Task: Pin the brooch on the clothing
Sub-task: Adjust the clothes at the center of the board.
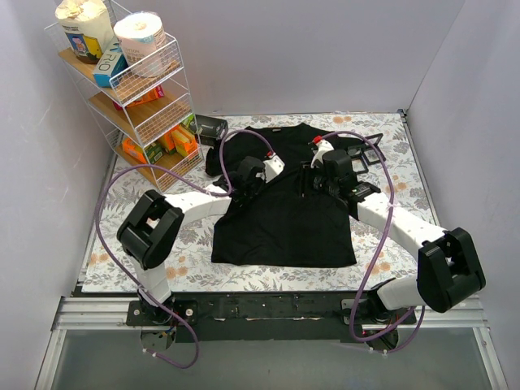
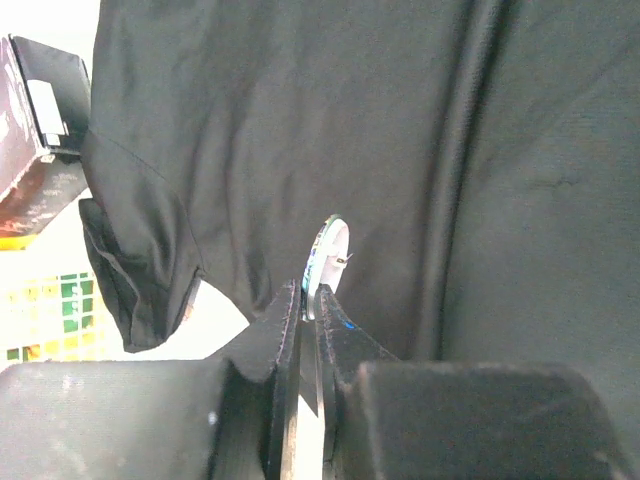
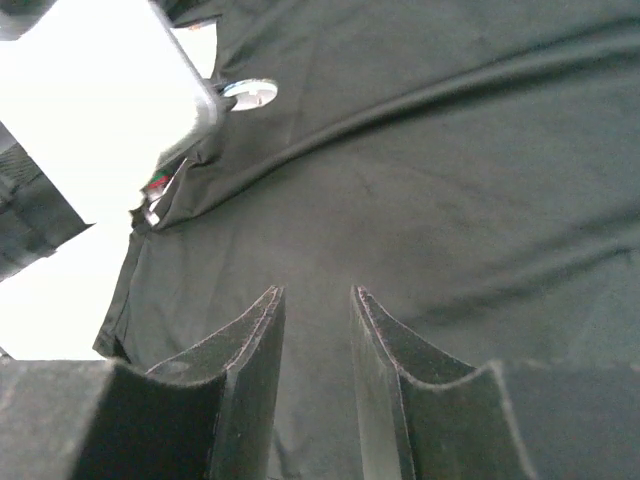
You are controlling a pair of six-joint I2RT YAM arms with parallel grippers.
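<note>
Mid-pinning, the left jaws clenched the rim of the brooch [image 2: 330,250], holding it at their 12 o'clock over the shirt [image 2: 250,120], while the right jaws hung parted and empty at its 3 o'clock, so next the pin likely needed pressing through cloth.

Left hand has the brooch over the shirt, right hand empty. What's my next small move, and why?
Probably lower the left hand a touch to bring the brooch against the T-shirt. It is pinched by its rim, on edge, over the black fabric, not visibly fastened; the right hand stands open and empty nearby.
</note>
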